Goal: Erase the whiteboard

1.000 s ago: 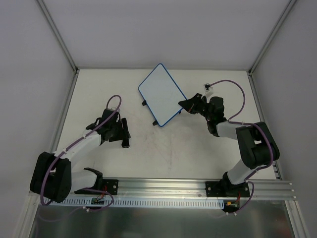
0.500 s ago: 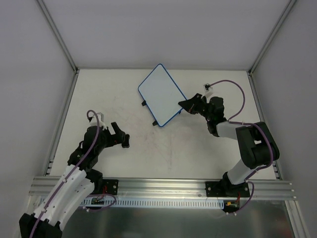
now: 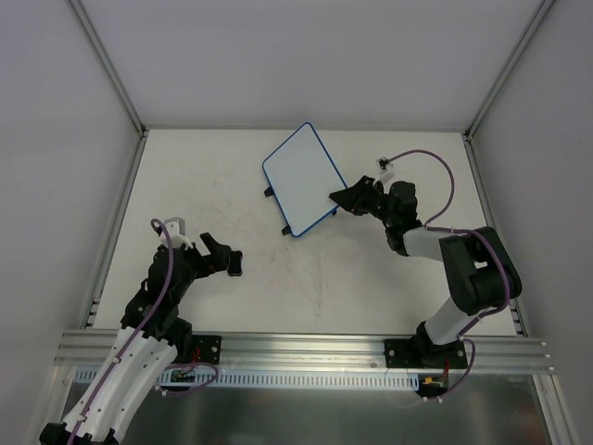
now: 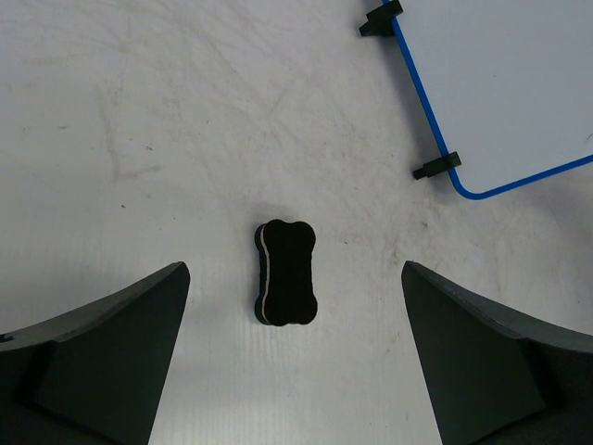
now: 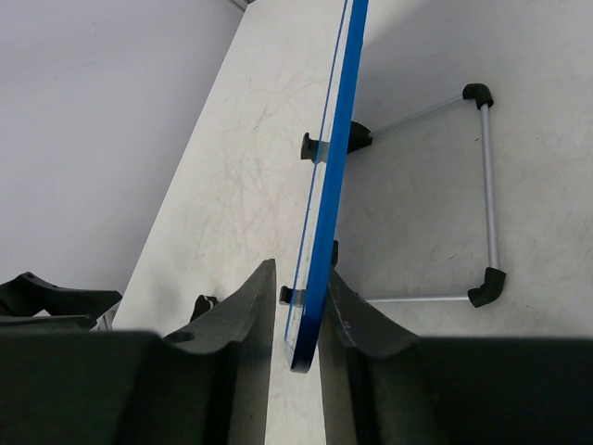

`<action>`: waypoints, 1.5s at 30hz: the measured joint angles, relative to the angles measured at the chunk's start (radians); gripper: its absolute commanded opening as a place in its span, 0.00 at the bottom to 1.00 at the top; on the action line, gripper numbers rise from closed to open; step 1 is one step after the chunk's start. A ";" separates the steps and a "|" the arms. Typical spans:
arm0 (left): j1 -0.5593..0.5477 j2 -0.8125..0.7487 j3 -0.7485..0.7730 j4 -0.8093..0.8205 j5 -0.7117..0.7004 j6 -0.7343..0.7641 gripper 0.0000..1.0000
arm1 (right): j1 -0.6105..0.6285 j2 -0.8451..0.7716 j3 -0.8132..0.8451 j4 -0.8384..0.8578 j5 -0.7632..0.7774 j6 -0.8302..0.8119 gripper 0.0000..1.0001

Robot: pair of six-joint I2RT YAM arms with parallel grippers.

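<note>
Resting on a scuffed white table boxed by pale walls, the whiteboard sits far of centre, face up, long axis running far-left to near-right. Slightly parted, the right gripper straddles its near-right rim; the left gripper gapes above 1 black eraser.

The table is seen whole from a fixed camera set high above and behind the arm bases, angled steeply down. The left wrist camera is pointed straight down at the eraser, framed by its own fingers. A corner of the whiteboard is shared with the overhead view. The right wrist camera is set very close, edge-on along the board's rim, apparently facing towards the left arm.
</note>
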 measured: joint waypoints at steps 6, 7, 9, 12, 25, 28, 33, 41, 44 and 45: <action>0.000 0.019 0.003 -0.002 0.009 0.001 0.99 | 0.008 0.003 0.000 0.001 -0.018 -0.002 0.63; 0.000 0.019 0.005 -0.002 0.009 0.001 0.99 | 0.008 0.003 0.000 0.002 -0.020 0.002 0.68; 0.000 0.019 0.010 0.000 0.008 0.001 0.99 | 0.009 0.003 0.000 0.002 -0.022 0.000 0.80; 0.000 0.016 0.011 -0.001 0.007 0.002 0.99 | 0.009 0.003 0.000 0.002 -0.019 -0.002 0.96; 0.000 -0.048 0.019 0.002 -0.026 0.042 0.99 | 0.007 -0.166 -0.132 -0.018 0.092 -0.050 0.99; 0.000 -0.088 0.011 0.012 -0.022 0.042 0.99 | 0.007 -0.255 -0.142 -0.070 0.128 -0.087 0.99; 0.000 -0.148 -0.007 0.021 -0.026 0.042 0.99 | 0.007 -0.424 -0.141 -0.257 0.283 -0.158 0.99; 0.000 -0.152 -0.010 0.024 -0.028 0.041 0.99 | 0.006 -0.750 -0.158 -0.645 0.774 -0.204 0.99; 0.000 -0.141 -0.010 0.026 -0.027 0.040 0.99 | 0.006 -0.850 -0.221 -0.713 0.911 -0.201 0.99; 0.000 -0.136 -0.010 0.025 -0.027 0.040 0.99 | 0.006 -0.874 -0.255 -0.723 0.950 -0.198 0.99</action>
